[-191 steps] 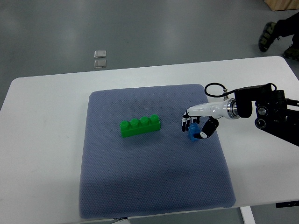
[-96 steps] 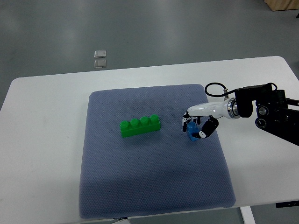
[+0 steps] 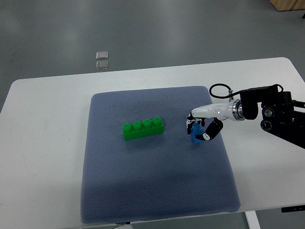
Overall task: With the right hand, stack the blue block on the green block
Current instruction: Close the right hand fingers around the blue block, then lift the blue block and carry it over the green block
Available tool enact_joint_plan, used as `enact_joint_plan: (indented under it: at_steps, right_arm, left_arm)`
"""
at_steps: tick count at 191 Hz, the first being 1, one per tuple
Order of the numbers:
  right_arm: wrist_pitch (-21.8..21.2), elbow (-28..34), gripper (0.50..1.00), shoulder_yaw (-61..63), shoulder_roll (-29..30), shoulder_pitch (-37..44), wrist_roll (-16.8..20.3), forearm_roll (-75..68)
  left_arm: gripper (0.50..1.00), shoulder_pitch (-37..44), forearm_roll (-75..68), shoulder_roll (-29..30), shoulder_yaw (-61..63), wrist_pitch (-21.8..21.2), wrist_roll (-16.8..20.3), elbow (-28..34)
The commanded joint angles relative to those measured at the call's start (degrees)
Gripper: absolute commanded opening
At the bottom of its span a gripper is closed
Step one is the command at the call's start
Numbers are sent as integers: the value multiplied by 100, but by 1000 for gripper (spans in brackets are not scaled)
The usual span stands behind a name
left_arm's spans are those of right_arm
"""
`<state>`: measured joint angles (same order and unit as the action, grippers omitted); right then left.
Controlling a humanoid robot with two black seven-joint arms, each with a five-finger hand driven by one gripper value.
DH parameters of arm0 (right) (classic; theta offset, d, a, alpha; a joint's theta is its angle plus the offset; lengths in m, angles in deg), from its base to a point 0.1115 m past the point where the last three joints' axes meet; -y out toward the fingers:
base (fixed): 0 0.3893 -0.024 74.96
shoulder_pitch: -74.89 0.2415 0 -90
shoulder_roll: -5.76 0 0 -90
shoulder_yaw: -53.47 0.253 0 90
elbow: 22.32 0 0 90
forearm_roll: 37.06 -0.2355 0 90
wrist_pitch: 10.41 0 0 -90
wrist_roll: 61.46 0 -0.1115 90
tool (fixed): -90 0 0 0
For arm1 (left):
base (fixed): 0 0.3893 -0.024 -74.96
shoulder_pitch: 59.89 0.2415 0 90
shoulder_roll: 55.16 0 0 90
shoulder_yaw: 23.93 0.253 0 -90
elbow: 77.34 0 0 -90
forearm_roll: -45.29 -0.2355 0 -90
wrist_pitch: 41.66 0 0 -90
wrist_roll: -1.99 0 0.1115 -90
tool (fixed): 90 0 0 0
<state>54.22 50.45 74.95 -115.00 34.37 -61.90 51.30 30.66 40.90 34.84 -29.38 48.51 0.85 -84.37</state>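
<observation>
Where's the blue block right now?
In the top view, the blue block sits right of centre on the grey-blue mat, inside the right hand's curled fingers, to the right of the green block.

A white tabletop [image 3: 47,143] with rounded corners carries a blue-grey mat [image 3: 157,191]. Beyond it lies a smooth grey floor [image 3: 167,33] with a small metal floor plate [image 3: 102,60]. A wooden corner [image 3: 288,5] shows top right.
</observation>
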Motion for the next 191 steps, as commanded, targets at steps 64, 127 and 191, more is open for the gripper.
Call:
enact_joint_plan:
  at_steps: [64, 127, 191]
  right_arm:
    - [32, -17, 549, 41, 18, 0, 0, -3]
    - [76, -17, 549, 111, 26, 351, -26, -56]
    - [330, -26, 552, 128, 413, 1028, -88, -38]
  left_arm:
    - [1000, -3, 0, 0, 0, 0, 0, 0]
    - [1000, -3, 0, 0, 0, 0, 0, 0]
    - [1000, -3, 0, 0, 0, 0, 0, 0]
